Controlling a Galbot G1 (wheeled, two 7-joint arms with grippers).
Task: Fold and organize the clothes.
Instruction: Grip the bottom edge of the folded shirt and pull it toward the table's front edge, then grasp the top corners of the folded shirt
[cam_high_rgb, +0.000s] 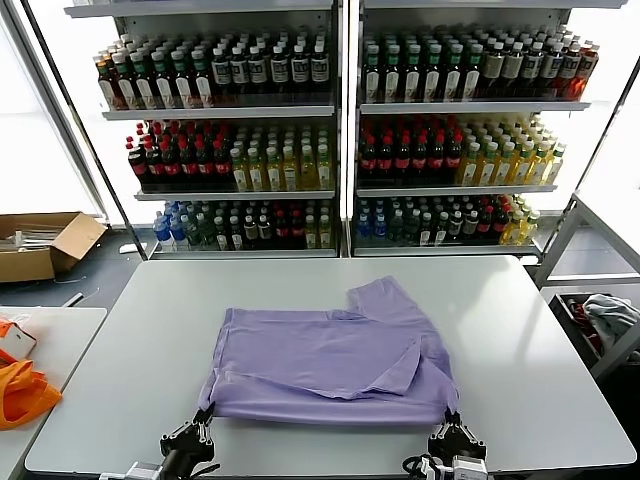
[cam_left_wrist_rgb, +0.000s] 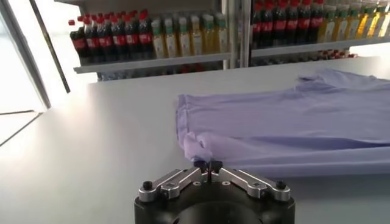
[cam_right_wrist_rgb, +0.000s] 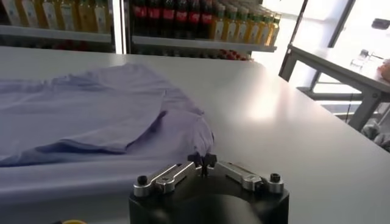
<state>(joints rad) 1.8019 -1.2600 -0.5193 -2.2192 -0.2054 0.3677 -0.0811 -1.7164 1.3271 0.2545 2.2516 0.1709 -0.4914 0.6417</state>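
Observation:
A lavender T-shirt (cam_high_rgb: 330, 355) lies partly folded on the white table (cam_high_rgb: 530, 350), one sleeve pointing to the far side. My left gripper (cam_high_rgb: 201, 420) is shut on the shirt's near left corner at the table's front edge; the left wrist view shows the pinched cloth (cam_left_wrist_rgb: 196, 148) just beyond the gripper (cam_left_wrist_rgb: 208, 165). My right gripper (cam_high_rgb: 452, 423) is shut on the near right corner; in the right wrist view the cloth (cam_right_wrist_rgb: 122, 115) hangs from the gripper (cam_right_wrist_rgb: 203, 159). No printed lettering shows.
A bright orange bag (cam_high_rgb: 22, 390) lies on a side table at the left. A cardboard box (cam_high_rgb: 45, 243) stands on the floor beyond it. Shelves of bottles (cam_high_rgb: 340, 130) fill the back. A metal frame (cam_high_rgb: 590, 290) with a grey-white bundle (cam_high_rgb: 612, 315) stands at the right.

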